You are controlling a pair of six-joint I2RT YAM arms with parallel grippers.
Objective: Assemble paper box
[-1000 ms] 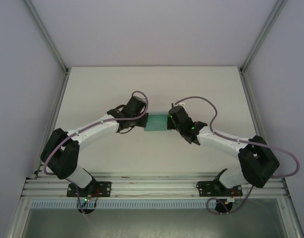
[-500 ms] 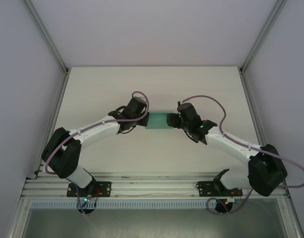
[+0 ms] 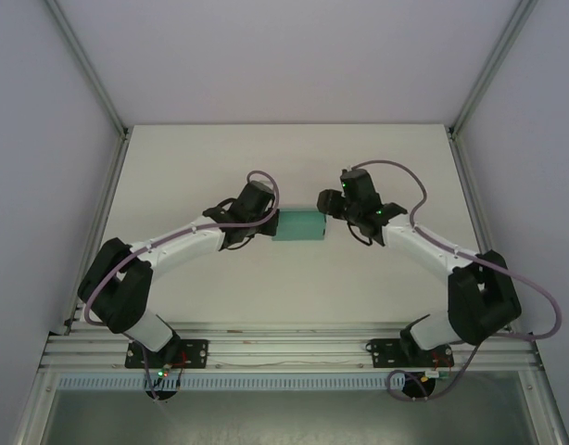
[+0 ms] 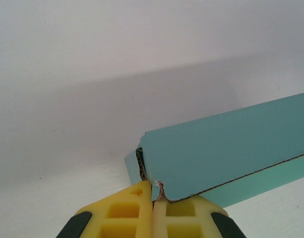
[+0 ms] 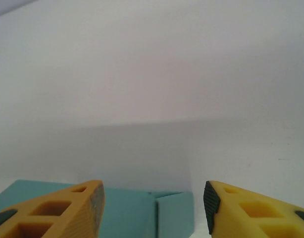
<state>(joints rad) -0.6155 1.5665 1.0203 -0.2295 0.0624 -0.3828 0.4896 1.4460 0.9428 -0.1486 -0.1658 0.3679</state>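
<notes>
The paper box [image 3: 299, 224] is a teal-green card piece, partly folded, held between the two arms at mid-table. My left gripper [image 3: 268, 225] is shut on its left corner; in the left wrist view the yellow fingers [image 4: 123, 214] pinch the torn card edge of the box [image 4: 226, 148], which stretches up to the right. My right gripper [image 3: 333, 208] stands open just right of the box. In the right wrist view its fingers [image 5: 63, 210] stand wide apart above the box [image 5: 132, 215], with a small end flap [image 5: 174, 212] between them.
The white table [image 3: 294, 158] is walled by pale panels on the left, back and right. An aluminium rail [image 3: 284, 348] runs along the near edge by the arm bases. Purple cables loop over both wrists.
My right gripper let go of the box's right end and drew back up and to the right. The left gripper kept its hold and the box stayed almost still.
</notes>
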